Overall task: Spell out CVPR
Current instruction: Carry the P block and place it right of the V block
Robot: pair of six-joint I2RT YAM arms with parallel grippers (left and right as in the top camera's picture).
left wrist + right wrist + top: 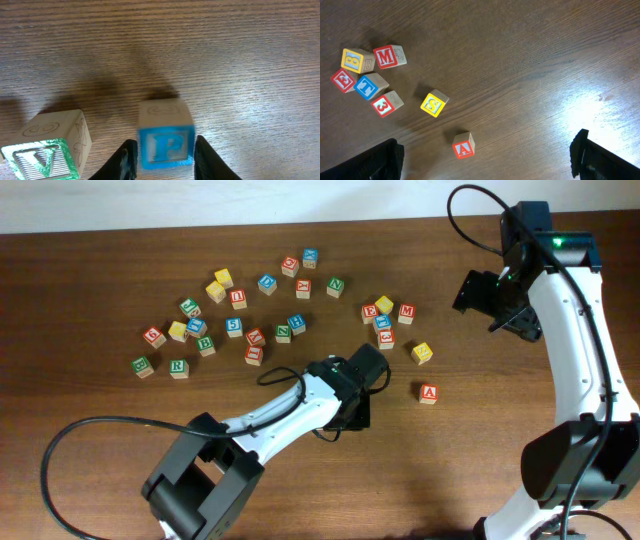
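Left jaws are set either side of the blue-faced wooden P cube (166, 145) (clamped or slack cannot be told), apparently on the brown wooden surface (225, 60) near the green-faced wooden V cube (47, 150); a straight-up lift is advised so P isn't nudged; right jaws wide open, empty.

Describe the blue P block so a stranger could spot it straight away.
On the brown wooden table, find the left gripper, nearer the robot than the scattered letter cubes. Between its black fingers sits the P cube. Its only close neighbour is the V cube, lettered green, whereas this one has a blue face.
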